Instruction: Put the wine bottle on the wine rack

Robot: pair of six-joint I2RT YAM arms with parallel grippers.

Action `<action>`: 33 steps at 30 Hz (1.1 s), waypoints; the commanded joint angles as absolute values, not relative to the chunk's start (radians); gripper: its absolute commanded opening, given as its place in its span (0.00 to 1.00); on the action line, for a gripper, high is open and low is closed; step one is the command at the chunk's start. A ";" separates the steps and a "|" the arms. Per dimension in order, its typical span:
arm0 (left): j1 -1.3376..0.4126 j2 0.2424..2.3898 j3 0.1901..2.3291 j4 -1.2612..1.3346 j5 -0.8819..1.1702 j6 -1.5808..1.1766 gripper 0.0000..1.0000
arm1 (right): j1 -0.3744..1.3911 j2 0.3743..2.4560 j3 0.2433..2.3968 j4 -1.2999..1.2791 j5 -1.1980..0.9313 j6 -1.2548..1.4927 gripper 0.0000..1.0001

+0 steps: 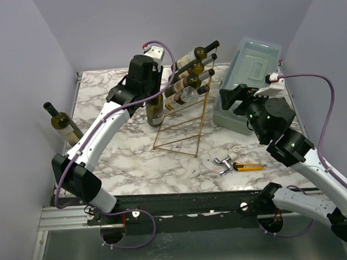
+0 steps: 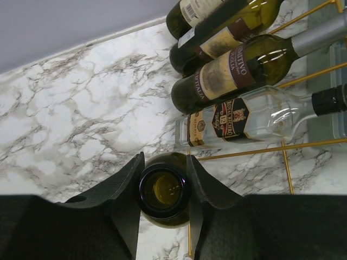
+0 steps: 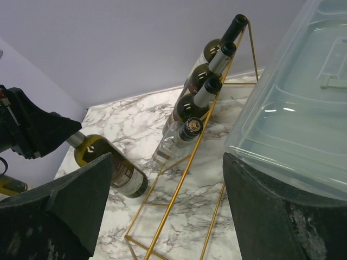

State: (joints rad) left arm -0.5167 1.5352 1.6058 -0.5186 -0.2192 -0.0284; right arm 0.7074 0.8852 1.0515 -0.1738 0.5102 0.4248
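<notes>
A dark green wine bottle (image 1: 155, 112) with a pale label is upright just left of the gold wire wine rack (image 1: 187, 120). I cannot tell if its base touches the table. My left gripper (image 1: 150, 90) is shut on its neck from above. In the left wrist view the fingers (image 2: 126, 187) clamp both sides of the open bottle mouth (image 2: 164, 218). Several bottles (image 1: 191, 71) lie on the rack's upper rungs; the lower rungs are bare. My right gripper (image 1: 233, 98) hangs open and empty right of the rack (image 3: 187, 162), and its view shows the held bottle (image 3: 111, 165).
A pale blue-grey plastic box (image 1: 249, 73) stands at the back right, close behind my right gripper. Another green bottle (image 1: 62, 123) stands by the left wall. A small metal piece (image 1: 223, 164), a yellow tool (image 1: 249, 167) and a white ring (image 1: 237, 149) lie front right.
</notes>
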 commanded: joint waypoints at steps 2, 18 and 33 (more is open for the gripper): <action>-0.571 1.575 1.684 -0.429 -0.286 -0.005 0.00 | 0.710 0.875 1.036 -0.168 0.558 0.396 0.84; -0.752 1.716 1.704 -0.430 -0.472 0.170 0.00 | 0.710 0.819 0.988 -0.158 0.583 0.374 0.84; -0.856 1.771 1.656 -0.449 -0.412 0.210 0.00 | 0.710 0.776 0.942 -0.120 0.597 0.347 0.84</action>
State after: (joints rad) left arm -0.8371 1.7409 1.6676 -0.4564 -0.4282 0.2031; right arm 0.7074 0.7914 0.9569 -0.1509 0.5652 0.3668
